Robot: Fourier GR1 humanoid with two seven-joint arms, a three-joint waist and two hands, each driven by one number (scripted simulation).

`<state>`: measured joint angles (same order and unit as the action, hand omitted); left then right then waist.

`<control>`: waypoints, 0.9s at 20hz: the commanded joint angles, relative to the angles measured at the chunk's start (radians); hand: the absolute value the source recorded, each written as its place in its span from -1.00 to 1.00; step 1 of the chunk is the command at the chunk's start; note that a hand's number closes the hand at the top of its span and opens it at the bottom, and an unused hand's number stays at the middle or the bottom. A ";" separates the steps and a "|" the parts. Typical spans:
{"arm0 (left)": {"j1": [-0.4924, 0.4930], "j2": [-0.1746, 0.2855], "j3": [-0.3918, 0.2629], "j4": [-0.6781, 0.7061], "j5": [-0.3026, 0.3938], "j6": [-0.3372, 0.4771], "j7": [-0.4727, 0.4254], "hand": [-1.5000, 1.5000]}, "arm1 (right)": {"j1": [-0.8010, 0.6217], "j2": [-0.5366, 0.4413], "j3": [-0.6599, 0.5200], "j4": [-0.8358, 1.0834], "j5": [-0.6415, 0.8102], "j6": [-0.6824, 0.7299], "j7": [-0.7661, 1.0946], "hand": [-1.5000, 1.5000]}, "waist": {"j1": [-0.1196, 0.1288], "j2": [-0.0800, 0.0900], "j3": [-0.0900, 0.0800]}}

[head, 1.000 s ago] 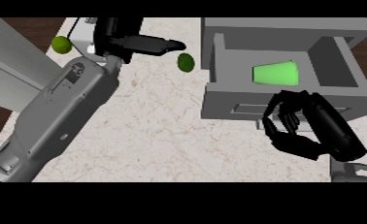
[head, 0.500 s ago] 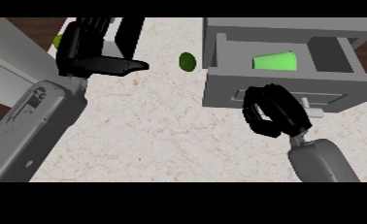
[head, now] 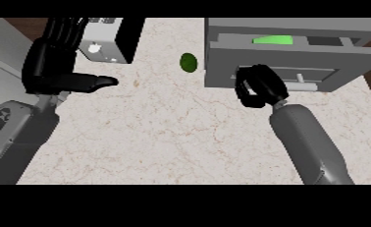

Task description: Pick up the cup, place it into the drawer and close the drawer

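One green cup sits inside the single grey drawer, which stands partly open at the far right of the counter. The right hand is bunched up, fingers curled in, pressed against the drawer's front just left of its pale handle (nothing shows inside the curl). The left hand rests at the left edge, fingers straight and up, thumb stuck out sideways, holding nothing. Between the two hands lies one small dark green oval thing, near the drawer but apart from it. One grey box with a black side stands just beside the left hand's fingers. It bears a small pale mark, too small to read.
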<state>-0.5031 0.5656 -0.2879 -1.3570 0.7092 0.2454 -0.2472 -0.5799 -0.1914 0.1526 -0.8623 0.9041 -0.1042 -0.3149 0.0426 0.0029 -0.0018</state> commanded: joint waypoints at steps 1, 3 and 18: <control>0.030 0.034 0.048 -0.001 0.013 -0.058 -0.009 -1.00 | -0.165 -0.005 -0.073 0.268 -0.007 -0.026 -0.059 1.00 | 0.013 0.014 0.003; 0.030 0.018 0.052 0.037 0.010 -0.091 -0.030 -1.00 | -0.224 -0.010 -0.104 0.357 -0.021 -0.024 -0.085 1.00 | 0.013 0.019 0.003; 0.060 -0.029 0.022 0.009 0.002 -0.139 -0.034 -1.00 | -0.404 -0.131 -0.215 0.584 -0.085 0.068 -0.140 1.00 | 0.058 0.046 0.005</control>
<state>-0.4402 0.5505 -0.2625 -1.3669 0.7063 0.1260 -0.2804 -0.8806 -0.2441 -0.0077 -0.3551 0.8269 -0.0154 -0.5481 0.0858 0.0112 -0.0040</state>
